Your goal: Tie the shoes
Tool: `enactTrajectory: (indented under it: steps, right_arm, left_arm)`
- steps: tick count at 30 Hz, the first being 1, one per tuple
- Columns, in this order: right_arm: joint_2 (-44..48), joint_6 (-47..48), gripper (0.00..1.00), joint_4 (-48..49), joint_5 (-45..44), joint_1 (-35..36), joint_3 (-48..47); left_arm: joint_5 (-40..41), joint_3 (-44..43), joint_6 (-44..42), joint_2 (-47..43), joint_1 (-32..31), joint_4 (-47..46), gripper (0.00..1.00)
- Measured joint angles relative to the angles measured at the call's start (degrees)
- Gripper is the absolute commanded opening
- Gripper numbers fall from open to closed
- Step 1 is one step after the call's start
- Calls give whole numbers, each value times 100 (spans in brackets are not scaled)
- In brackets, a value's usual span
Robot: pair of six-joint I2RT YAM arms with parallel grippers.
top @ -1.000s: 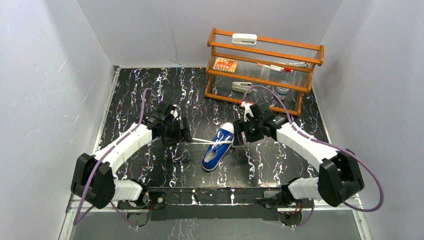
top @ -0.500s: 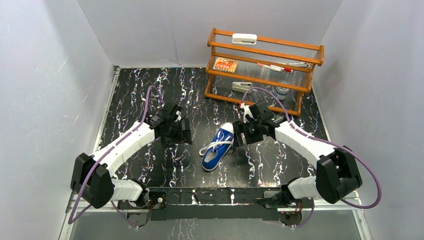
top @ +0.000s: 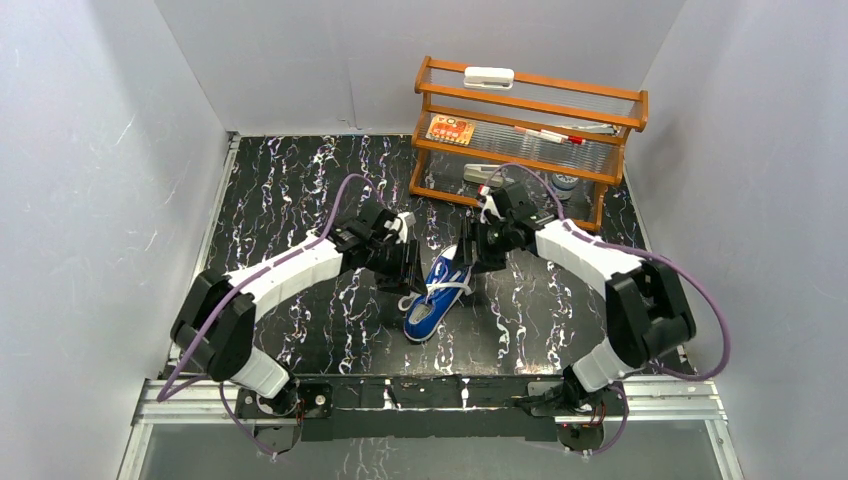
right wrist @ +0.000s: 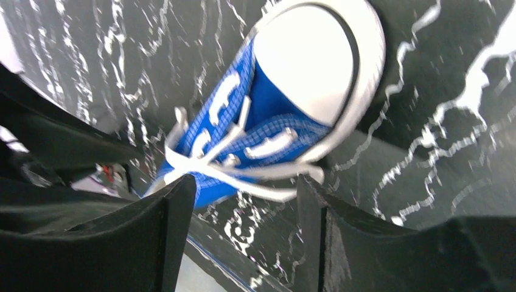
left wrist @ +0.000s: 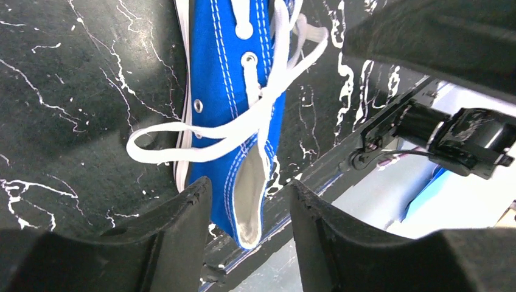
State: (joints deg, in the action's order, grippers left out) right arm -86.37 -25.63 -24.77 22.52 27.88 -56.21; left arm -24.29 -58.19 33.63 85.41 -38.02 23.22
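A small blue sneaker (top: 437,293) with a white toe cap lies on the black marbled table, toe pointing away from the arms. Its white laces (top: 443,287) cross over the tongue, and a slack loop (left wrist: 159,143) lies on the table beside the shoe. My left gripper (top: 409,270) hovers at the shoe's left side, open, with the heel opening (left wrist: 246,201) showing beyond its empty gap. My right gripper (top: 468,252) is by the toe cap (right wrist: 311,64), open, with a lace end (right wrist: 268,182) lying below its fingertips (right wrist: 313,210) and nothing between them.
A wooden rack (top: 527,140) stands at the back right, holding a white box (top: 488,76), a card (top: 450,129) and a marker (top: 550,134). Grey walls close in both sides. The metal rail (top: 430,392) with the arm bases runs along the near edge.
Both arms have swung inward to the shoe. The left gripper moved right to the shoe's side and narrowed. The lace once stretched leftward now lies slack in a loop.
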Motion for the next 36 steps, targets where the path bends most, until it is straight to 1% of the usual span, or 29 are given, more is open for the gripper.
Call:
enactTrajectory:
  steps: [2,4,6,9,13,15,16,18,19,20,21,22,23,25,26,27,30,36]
  right_arm:
    - [-280,-240,64,138,138,-7,-225]
    - [-538,-452,62,256,258,-7,-409]
    - [-710,-614,56,363,363,-7,-505]
    - [-820,-782,47,450,509,-4,-522]
    - [-984,-946,46,542,682,11,-522]
    - [-1080,-1025,47,542,748,44,-522]
    - [-1082,-1036,47,549,769,63,-522]
    - [-1082,-1054,45,549,769,79,-522]
    - [-1082,-1064,40,546,769,101,-522]
    - [-1082,-1067,40,549,772,120,-522]
    - [-1086,-1080,44,551,776,157,-522]
    - [-1091,-1080,46,531,767,181,-522]
    - [-1093,-1058,45,472,739,212,-522]
    - [-1091,-1029,43,424,682,236,-522]
    - [-1091,-1019,41,415,656,236,-522]
    - [-1091,-1016,40,415,649,236,-522]
    - [-1099,-1032,32,415,625,262,-522]
    - [-1165,-1097,8,382,424,334,-522]
  left_arm:
    - [-44,-4,-15,173,-33,-37,43]
    - [-70,-7,-28,269,-46,-74,38]
    - [-111,-24,-39,315,-61,-105,34]
    - [-173,-83,-57,402,-90,-227,31]
    - [-219,-125,-63,496,-164,-354,31]
    - [-262,-175,-63,584,-221,-387,35]
    - [-273,-188,-59,614,-249,-396,35]
    - [-269,-188,-63,625,-334,-393,28]
    - [-260,-192,-85,678,-382,-396,24]
    - [-227,-203,-103,785,-420,-393,23]
    - [-181,-208,-114,911,-444,-387,25]
    - [-153,-210,-129,955,-452,-367,23]
    - [-98,-210,-157,975,-461,-330,16]
    - [-44,-229,-199,975,-487,-297,10]
    - [-28,-229,-210,975,-490,-284,3]
    - [-20,-229,-229,975,-492,-264,1]
    - [-17,-229,-256,975,-496,-223,0]
    - [-42,-229,-249,914,-496,-92,0]
